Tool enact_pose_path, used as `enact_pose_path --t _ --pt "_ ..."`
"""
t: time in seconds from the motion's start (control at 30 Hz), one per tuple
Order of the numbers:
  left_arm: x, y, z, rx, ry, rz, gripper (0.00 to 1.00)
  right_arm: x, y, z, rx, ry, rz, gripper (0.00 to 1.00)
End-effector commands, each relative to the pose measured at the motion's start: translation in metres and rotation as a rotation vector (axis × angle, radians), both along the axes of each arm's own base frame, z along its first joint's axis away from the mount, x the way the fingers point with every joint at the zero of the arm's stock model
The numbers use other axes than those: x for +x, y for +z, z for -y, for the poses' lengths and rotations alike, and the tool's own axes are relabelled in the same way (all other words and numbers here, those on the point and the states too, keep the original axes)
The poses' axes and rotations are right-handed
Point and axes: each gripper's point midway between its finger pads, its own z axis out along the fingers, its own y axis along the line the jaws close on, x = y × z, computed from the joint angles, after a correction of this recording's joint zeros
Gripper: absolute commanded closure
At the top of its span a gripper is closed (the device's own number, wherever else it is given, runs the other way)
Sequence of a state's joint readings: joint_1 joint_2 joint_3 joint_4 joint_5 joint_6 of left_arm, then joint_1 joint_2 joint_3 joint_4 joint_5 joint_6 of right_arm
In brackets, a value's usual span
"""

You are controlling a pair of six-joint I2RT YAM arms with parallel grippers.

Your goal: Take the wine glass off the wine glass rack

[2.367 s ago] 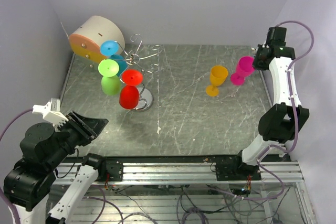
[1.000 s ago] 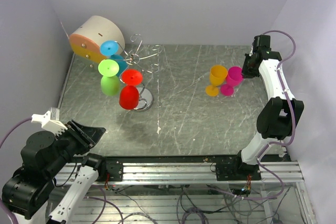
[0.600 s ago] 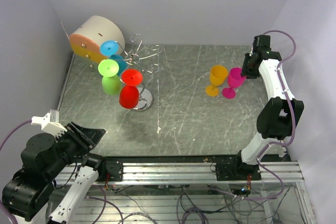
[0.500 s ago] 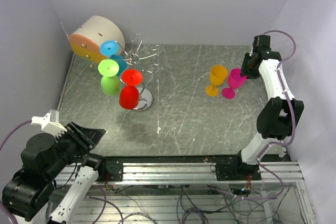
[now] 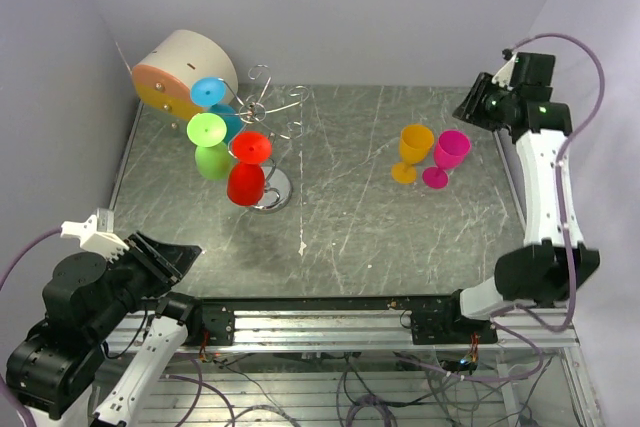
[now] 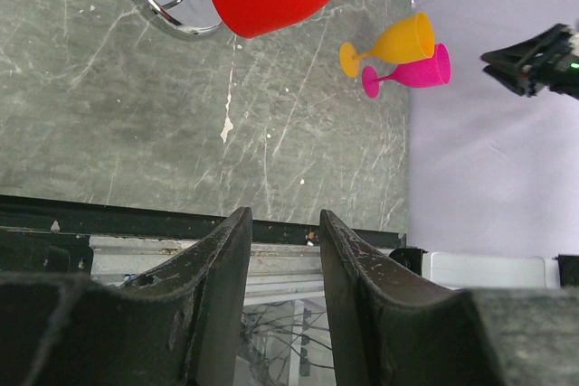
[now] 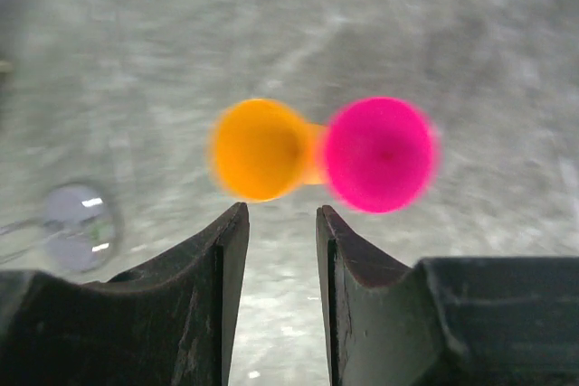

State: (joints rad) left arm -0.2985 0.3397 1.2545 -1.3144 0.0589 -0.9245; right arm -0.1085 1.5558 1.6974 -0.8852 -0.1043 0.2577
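Top view: the wine glass rack (image 5: 279, 188) stands upper left on the surface (image 5: 350, 217), with a red glass (image 5: 246, 183), green glass (image 5: 211, 161) and blue glass (image 5: 210, 94) hanging from it. An orange glass (image 5: 413, 147) and pink glass (image 5: 449, 153) stand upper right.
Left wrist view: the left hand (image 6: 282, 220) is released, empty.
Right wrist view: the right hand (image 7: 282, 214) is released, empty, above both standing glasses.

Wine glass rack (image 5: 258, 110) on table (image 5: 350, 237), left-rear area. Cylinder (image 5: 185, 67) behind-left of rack, in rear-left corner. Hung inverted on rack: front hanging glass (image 5: 245, 184), left hanging glass (image 5: 210, 159), rear hanging glass (image 5: 210, 94) nearest cylinder. Right-rear area, upright: left standing glass (image 5: 413, 150) just beside right standing glass (image 5: 448, 155).
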Motion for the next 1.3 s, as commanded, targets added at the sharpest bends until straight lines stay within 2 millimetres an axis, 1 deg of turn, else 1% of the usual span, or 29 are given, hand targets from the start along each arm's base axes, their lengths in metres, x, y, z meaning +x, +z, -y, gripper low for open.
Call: enact_pose_path --t 0.0,0.03,0.07,0.13,0.23,0.3,0.33,0.37,0.4,0.5,0.57,0.63,0.8,0.97,1.07,1.27 --pt "0.004 -0.001 -0.003 0.0 0.025 0.007 0.54 -0.035 0.092 -0.106 0.434 0.321 0.237 0.64" --pt "0.004 -0.002 -0.003 -0.002 0.027 0.006 0.54 -0.045 0.105 -0.13 0.514 0.387 0.26 0.66" --pt "0.004 -0.002 -0.003 -0.003 0.03 0.006 0.54 -0.058 0.116 -0.159 0.595 0.468 0.266 0.67" --pt "0.005 -0.002 -0.003 -0.005 0.031 0.006 0.54 -0.08 0.133 -0.211 0.686 0.592 0.27 0.71" --pt "0.004 0.0 -0.005 -0.006 0.04 0.009 0.54 -0.115 0.141 -0.278 0.79 0.725 0.201 0.71" --pt "0.003 0.001 -0.006 -0.006 0.045 0.013 0.54 -0.134 0.144 -0.306 0.858 0.771 0.177 0.7" --pt "0.002 0.002 -0.007 -0.006 0.048 0.013 0.54 -0.142 0.146 -0.314 0.879 0.771 0.175 0.68" --pt "0.001 0.002 -0.008 -0.006 0.051 0.012 0.54 -0.15 0.143 -0.323 0.896 0.767 0.169 0.67" --pt "0.001 0.002 -0.008 -0.006 0.053 0.013 0.54 -0.155 0.148 -0.329 0.913 0.76 0.182 0.65" --pt "0.0 0.002 -0.009 -0.004 0.053 0.015 0.54 -0.167 0.143 -0.345 0.946 0.734 0.163 0.62" --pt "0.0 0.001 -0.008 -0.001 0.052 0.01 0.54 -0.173 0.136 -0.358 0.965 0.73 0.141 0.61" --pt "0.001 0.0 -0.008 -0.003 0.05 0.009 0.54 -0.176 0.131 -0.369 1.0 0.724 0.121 0.6" --pt "0.001 0.003 -0.007 -0.011 0.049 0.016 0.54 -0.166 0.122 -0.387 1.038 0.663 0.114 0.6" --pt "-0.001 0.005 -0.01 0.0 0.059 0.018 0.54 -0.159 0.114 -0.403 1.056 0.621 0.099 0.65" --pt "-0.001 0.006 -0.011 0.002 0.063 0.02 0.54 -0.16 0.105 -0.413 1.067 0.612 0.073 0.68" --pt "-0.001 0.006 -0.01 -0.003 0.059 0.022 0.54 -0.159 0.089 -0.419 1.068 0.557 0.061 0.69"
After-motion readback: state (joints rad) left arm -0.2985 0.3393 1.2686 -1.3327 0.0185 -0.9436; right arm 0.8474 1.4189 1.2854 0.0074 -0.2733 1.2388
